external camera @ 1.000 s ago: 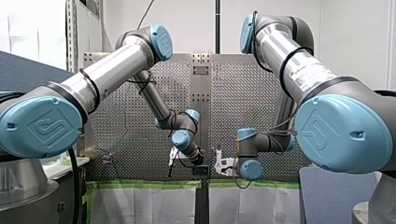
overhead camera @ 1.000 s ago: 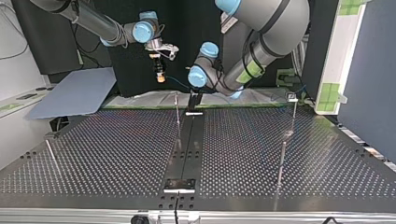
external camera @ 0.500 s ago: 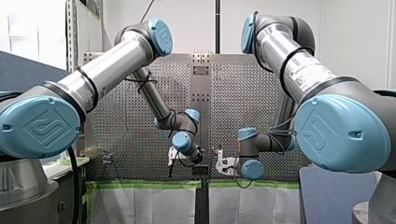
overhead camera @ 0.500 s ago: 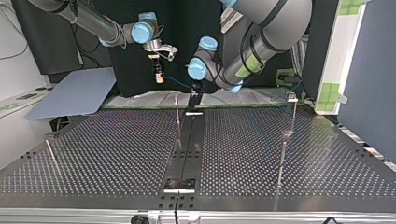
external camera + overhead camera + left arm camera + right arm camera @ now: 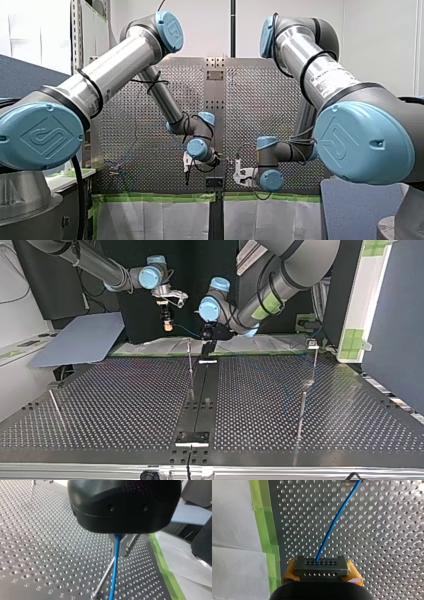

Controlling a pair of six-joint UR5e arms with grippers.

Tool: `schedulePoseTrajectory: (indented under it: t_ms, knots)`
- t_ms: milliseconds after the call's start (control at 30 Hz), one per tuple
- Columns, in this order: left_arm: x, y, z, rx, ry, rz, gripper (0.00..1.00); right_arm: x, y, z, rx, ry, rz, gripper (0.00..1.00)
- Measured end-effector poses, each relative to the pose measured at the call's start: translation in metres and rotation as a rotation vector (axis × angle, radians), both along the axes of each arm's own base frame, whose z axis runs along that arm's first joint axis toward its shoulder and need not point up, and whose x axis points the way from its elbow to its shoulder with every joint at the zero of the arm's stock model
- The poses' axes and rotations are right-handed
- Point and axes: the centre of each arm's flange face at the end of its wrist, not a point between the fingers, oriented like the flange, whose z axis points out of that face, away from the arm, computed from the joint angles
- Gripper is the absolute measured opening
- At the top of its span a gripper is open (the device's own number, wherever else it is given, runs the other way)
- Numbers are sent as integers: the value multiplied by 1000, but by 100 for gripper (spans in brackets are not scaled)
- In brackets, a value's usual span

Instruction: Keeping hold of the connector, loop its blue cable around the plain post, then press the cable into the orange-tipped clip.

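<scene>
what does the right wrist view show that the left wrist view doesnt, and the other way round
Only the right wrist view: the connector clamped between my right gripper's yellow pads, with the blue cable leaving one of its holes.
Only the left wrist view: my left gripper and a bare metal post rising from the table, the cable passing close beside it.
Both: the blue cable, the perforated table and the green tape along its edge.

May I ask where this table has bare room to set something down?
Top view: bare plate either side of the central rail, out to left rod and right rods. Crowded at the far middle: my left gripper, my right gripper, blue cable, post.
</scene>
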Motion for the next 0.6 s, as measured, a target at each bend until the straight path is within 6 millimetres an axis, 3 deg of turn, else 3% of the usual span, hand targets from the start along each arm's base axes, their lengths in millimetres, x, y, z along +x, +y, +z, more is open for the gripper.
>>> schedulePoseTrajectory:
  t_ms: [600]
  knots:
    - [-5,-2,-4,74,-38,38,0,-18,-32,7,0,-1,-55,0]
